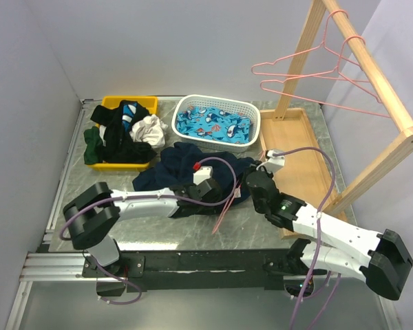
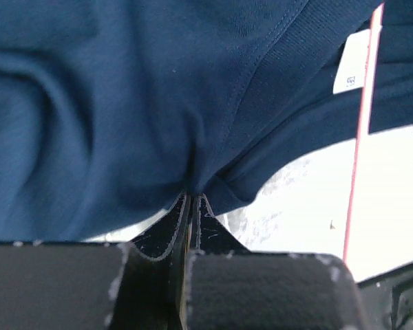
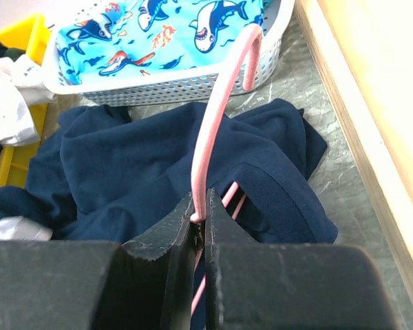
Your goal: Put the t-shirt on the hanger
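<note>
1. While my left claw (image 2: 193, 198) is pinched shut on a fold of the t-shirt (image 2: 89, 103), the navy cloth bunches right at my fingertips, close to the collar band.
2. Inside that collar sits a small white label (image 2: 351, 62), and one thin pink wire of the hanger (image 2: 361, 137) crosses just beside it.
3. My right claw (image 3: 201, 210) is clamped on the hanger at the neck below its hook. The hook arches up and away from me toward the white basket (image 3: 158, 89); I cannot tell whether it touches the basket.
4. Below my grip, the hanger's wires run in beside a fold of the shirt.
5. The t-shirt lies crumpled on the counter (image 1: 76, 172), just in front of the basket and between my two wrists.
6. The basket holds shark-print fabric (image 1: 213, 124).
7. Left of the basket stands a yellow bin (image 1: 110, 102) piled with a clothes heap (image 1: 120, 134) of black, green and white.
8. At the right edge rises a wooden rack (image 1: 372, 75), with spare hangers (image 1: 310, 75) hooked on its bar, well apart from both claws.
</note>
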Action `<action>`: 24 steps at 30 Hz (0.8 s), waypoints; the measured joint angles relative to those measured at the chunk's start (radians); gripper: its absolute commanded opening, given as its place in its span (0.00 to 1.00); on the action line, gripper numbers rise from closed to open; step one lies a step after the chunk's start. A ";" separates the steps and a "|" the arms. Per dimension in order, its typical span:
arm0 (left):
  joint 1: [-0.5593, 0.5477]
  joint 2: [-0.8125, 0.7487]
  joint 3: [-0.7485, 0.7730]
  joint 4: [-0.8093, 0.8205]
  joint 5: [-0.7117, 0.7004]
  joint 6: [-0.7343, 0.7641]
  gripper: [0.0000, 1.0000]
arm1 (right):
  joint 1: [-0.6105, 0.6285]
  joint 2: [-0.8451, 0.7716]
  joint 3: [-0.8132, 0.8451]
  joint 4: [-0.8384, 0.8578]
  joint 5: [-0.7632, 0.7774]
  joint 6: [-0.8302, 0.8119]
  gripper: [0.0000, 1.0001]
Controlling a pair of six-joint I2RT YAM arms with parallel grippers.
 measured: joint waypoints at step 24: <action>0.132 -0.733 -0.286 -0.077 0.211 -0.025 0.01 | 0.129 0.367 0.428 -0.350 0.363 0.370 0.00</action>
